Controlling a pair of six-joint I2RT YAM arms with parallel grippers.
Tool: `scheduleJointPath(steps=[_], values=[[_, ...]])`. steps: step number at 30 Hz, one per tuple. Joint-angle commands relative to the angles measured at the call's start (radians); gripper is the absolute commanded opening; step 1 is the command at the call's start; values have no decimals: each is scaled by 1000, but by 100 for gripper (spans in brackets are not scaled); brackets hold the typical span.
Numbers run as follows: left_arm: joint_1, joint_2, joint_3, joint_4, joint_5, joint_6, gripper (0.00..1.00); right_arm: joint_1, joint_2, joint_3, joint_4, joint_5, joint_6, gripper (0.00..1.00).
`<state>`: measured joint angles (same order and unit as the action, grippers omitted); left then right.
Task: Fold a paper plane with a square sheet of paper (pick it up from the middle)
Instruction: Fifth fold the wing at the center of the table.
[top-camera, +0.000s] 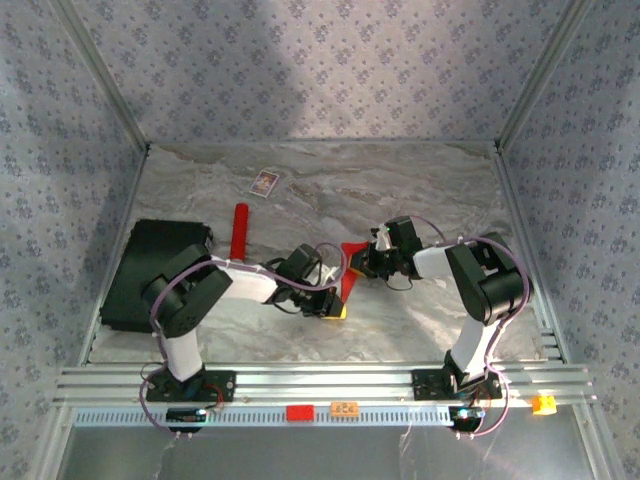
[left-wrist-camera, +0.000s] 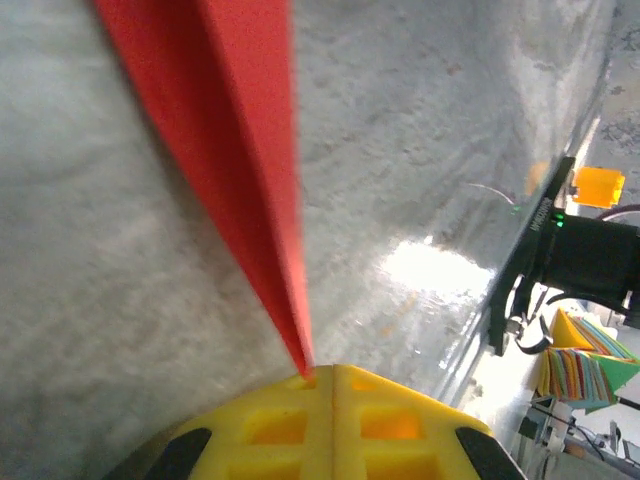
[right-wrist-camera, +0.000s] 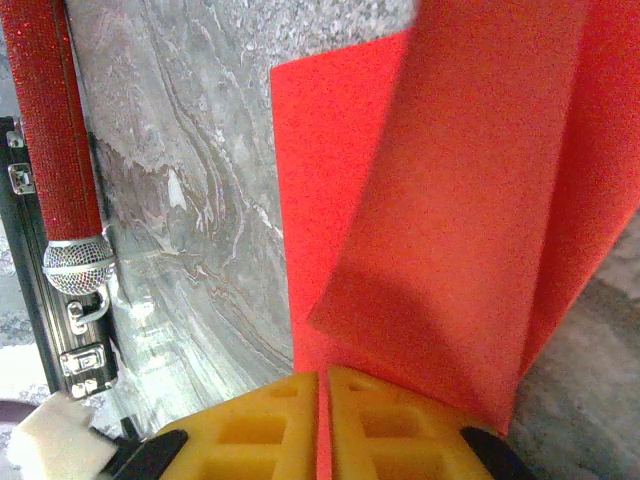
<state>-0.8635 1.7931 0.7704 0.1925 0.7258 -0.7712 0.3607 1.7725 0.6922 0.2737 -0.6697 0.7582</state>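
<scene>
- Grey marble table (top-camera: 430, 190) sits between patterned walls.
- The red paper (top-camera: 349, 268) is in the middle of the top view. It is folded narrow and looks lifted off the table.
- The left gripper (left-wrist-camera: 320, 378) is pinched tight on the thin lower end. From there the paper runs straight up the frame.
- The right gripper (right-wrist-camera: 322, 378) is pinched tight on the wide upper end.
- Each arm has one end, and the long side runs between them. I think the next fold follows that line.
</scene>
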Motion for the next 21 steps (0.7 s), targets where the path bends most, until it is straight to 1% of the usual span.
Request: scheduleJointPath(steps=[1,5,10,14,17,21], values=[[10,-77,8,45,23,-14,5,-3,23,-25,-133,93,-18,14],[47,-39,65,83,23,-39,5,-2,24,-22,-132,94,-17,14],[70,57,168,25,-19,-24,5,-2,27,-23,-129,93,-16,14],[76,108,196,79,-51,-49,5,1,25,-24,-126,90,-15,14],[75,148,230,72,-50,-50,5,0,25,-22,-130,89,-17,14],[75,181,229,49,-75,-41,5,2,21,-26,-130,89,-16,14]])
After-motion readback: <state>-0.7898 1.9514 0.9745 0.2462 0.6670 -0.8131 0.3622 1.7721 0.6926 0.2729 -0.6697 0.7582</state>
